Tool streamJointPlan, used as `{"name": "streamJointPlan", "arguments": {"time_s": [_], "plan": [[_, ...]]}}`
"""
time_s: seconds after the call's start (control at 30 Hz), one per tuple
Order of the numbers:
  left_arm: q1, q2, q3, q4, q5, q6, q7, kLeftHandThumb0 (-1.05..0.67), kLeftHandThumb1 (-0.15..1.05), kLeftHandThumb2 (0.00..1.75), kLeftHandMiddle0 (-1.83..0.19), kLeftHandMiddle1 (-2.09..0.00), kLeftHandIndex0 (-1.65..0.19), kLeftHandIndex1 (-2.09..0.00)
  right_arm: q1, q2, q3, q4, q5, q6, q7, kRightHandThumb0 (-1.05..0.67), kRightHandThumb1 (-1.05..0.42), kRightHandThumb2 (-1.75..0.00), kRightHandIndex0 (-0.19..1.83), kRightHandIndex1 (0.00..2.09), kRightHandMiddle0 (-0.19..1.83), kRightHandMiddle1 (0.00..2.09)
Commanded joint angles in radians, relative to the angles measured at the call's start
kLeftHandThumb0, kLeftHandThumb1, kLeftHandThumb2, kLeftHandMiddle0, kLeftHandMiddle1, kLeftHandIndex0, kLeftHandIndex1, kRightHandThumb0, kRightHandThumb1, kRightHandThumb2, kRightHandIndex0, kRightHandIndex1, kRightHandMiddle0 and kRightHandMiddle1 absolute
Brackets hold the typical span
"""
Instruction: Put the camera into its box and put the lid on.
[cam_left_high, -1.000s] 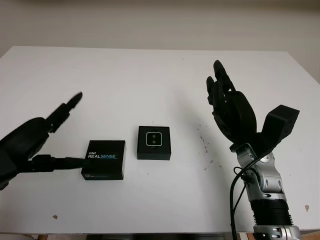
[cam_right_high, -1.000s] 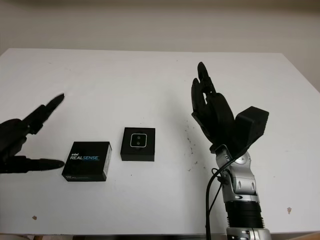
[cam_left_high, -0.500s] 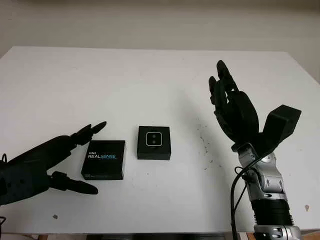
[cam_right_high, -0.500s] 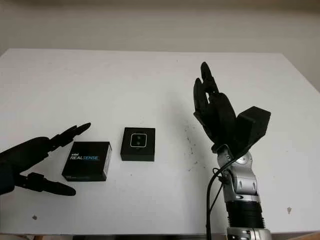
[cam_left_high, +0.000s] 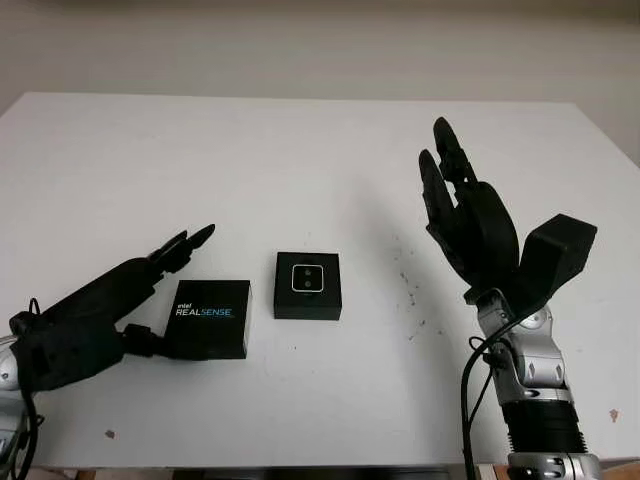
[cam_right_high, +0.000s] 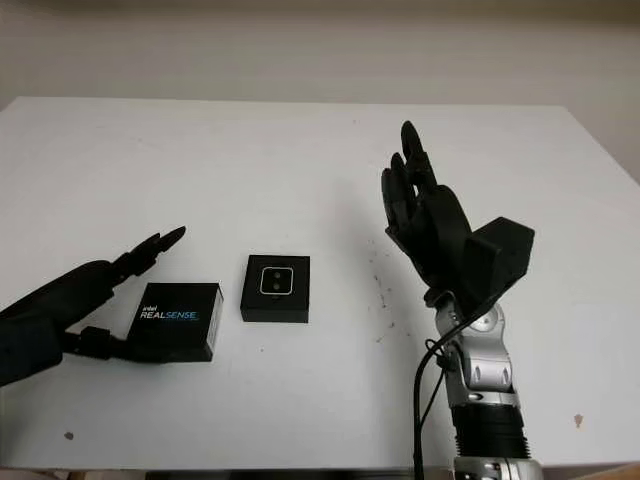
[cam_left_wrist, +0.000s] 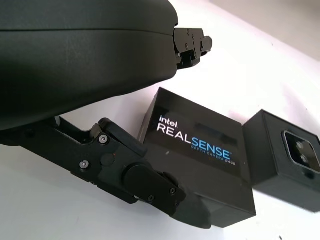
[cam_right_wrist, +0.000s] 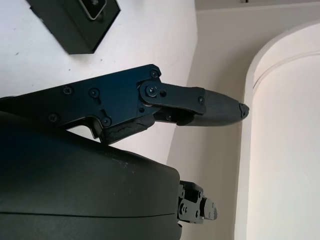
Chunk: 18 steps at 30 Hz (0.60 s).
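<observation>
Two black boxes sit near the middle of the white table (cam_left_high: 300, 150), side by side but not touching. Furthest left, the left hand (cam_left_high: 95, 315) reaches in low over the tabletop, around the near-left end of the lid (cam_left_high: 209, 318), a flat black lid printed "intel REALSENSE". Its thumb (cam_left_wrist: 150, 187) lies against the lid's near edge, while the other fingers (cam_left_high: 180, 247) stretch past the far-left corner; whether they touch the lid I cannot tell, and the lid lies flat on the table. Just right of it is the open box (cam_left_high: 308, 285), with the camera (cam_left_high: 307, 279) already inside, lens side up. Well to the right, the right hand (cam_left_high: 465, 215) is raised above the table, empty, fingers extended upward.
</observation>
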<state>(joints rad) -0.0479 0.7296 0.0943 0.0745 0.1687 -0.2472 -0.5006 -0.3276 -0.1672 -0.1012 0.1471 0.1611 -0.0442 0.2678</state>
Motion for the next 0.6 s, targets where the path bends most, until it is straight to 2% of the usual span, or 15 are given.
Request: {"name": "streamJointPlan", "arguments": {"time_s": [0.0, 0.07, 0.23, 0.33, 0.57], "plan": [[-0.024, -0.005, -0.009, 0.022, 0.003, -0.021, 0.010, -0.62, 0.80, 0.06, 0.00, -0.08, 0.03, -0.09, 0.008, -0.006, 0.005, -0.018, -0.011, -0.017, -0.003, -0.73, -1.05, -0.44, -0.06, 0.08, -0.05, 0.09], [-0.027, -0.005, -0.011, 0.018, -0.002, -0.013, 0.006, -0.59, 0.80, 0.05, -0.02, -0.08, 0.00, -0.10, 0.010, -0.008, 0.005, -0.021, -0.014, -0.016, -0.004, -0.73, -1.05, -0.44, -0.06, 0.08, -0.06, 0.08], [-0.026, 0.001, -0.013, -0.023, -0.047, 0.044, -0.046, -0.44, 0.78, 0.05, -0.29, -0.12, -0.22, -0.17, 0.006, -0.014, 0.005, -0.010, -0.040, -0.030, -0.018, -0.73, -1.05, -0.45, -0.04, 0.08, -0.05, 0.09], [-0.019, 0.010, -0.010, -0.050, -0.064, 0.069, -0.080, -0.36, 0.78, 0.05, -0.38, -0.13, -0.30, -0.19, -0.003, -0.018, 0.000, 0.004, -0.043, -0.046, -0.016, -0.69, -1.05, -0.49, -0.05, 0.07, -0.07, 0.08], [0.001, 0.030, -0.014, -0.094, -0.076, 0.116, -0.151, -0.35, 0.77, 0.05, -0.40, -0.10, -0.32, -0.19, -0.024, -0.032, -0.017, -0.007, -0.040, -0.006, -0.040, -0.73, -1.05, -0.47, -0.05, 0.07, -0.07, 0.07]]}}
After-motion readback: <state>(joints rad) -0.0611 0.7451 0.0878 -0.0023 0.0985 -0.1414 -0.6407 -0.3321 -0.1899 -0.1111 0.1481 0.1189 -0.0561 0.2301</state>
